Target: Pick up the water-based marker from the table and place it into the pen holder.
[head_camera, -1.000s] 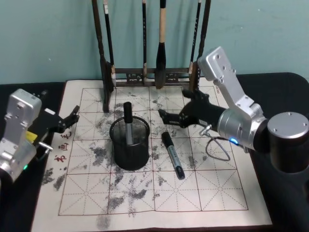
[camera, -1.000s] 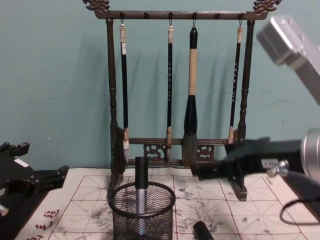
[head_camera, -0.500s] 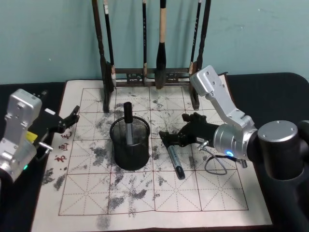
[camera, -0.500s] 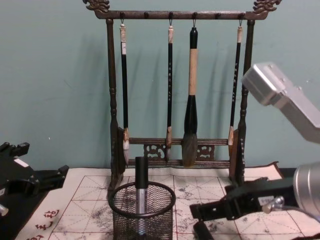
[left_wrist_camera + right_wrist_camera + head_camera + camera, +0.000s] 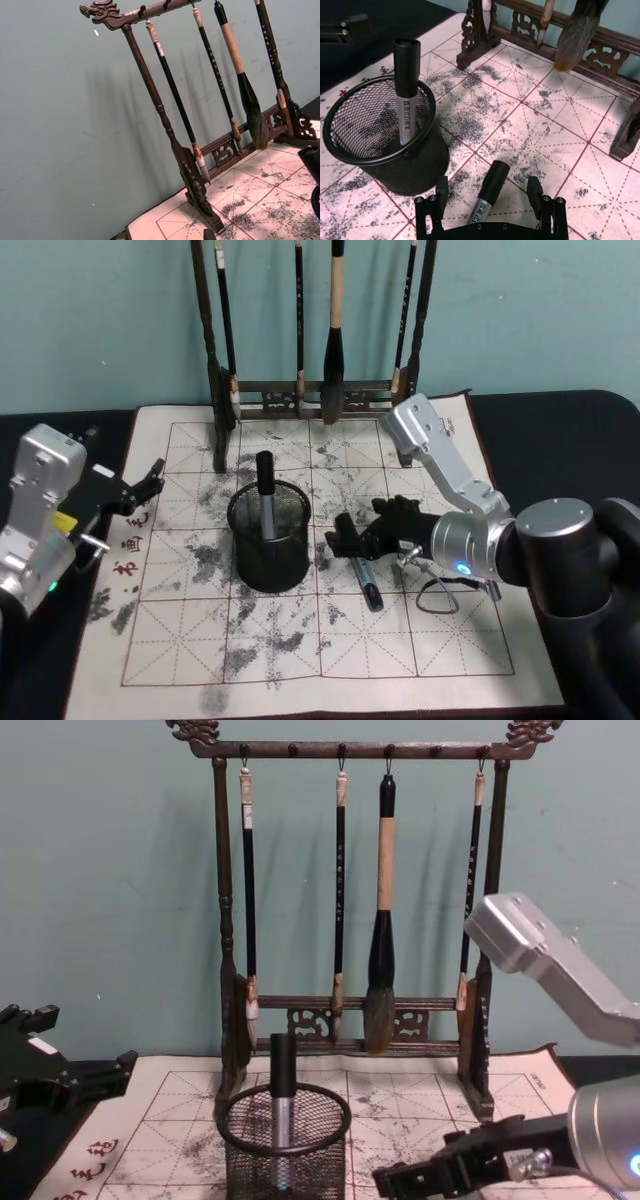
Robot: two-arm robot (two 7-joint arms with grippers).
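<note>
Right tool (image 5: pixel 488 187) low, jaws wide open astride the marker (image 5: pixel 492 180), which lies flat beside the pen holder (image 5: pixel 405 170). Grip, lift and drop-in all left; left tool (image 5: pixel 148 480) parked aside.

At the centre of the head view, the marker's (image 5: pixel 369 587) cap end is hard to tell from the dark right gripper (image 5: pixel 342 538) over it. In the right wrist view its barrel disappears under the gripper at the bottom edge, and its print is too small to read. The chest view's bottom edge cuts off the pen holder's (image 5: pixel 286 1145) base, and the head view's top edge cuts off the rack's (image 5: pixel 213 340) crossbar.
</note>
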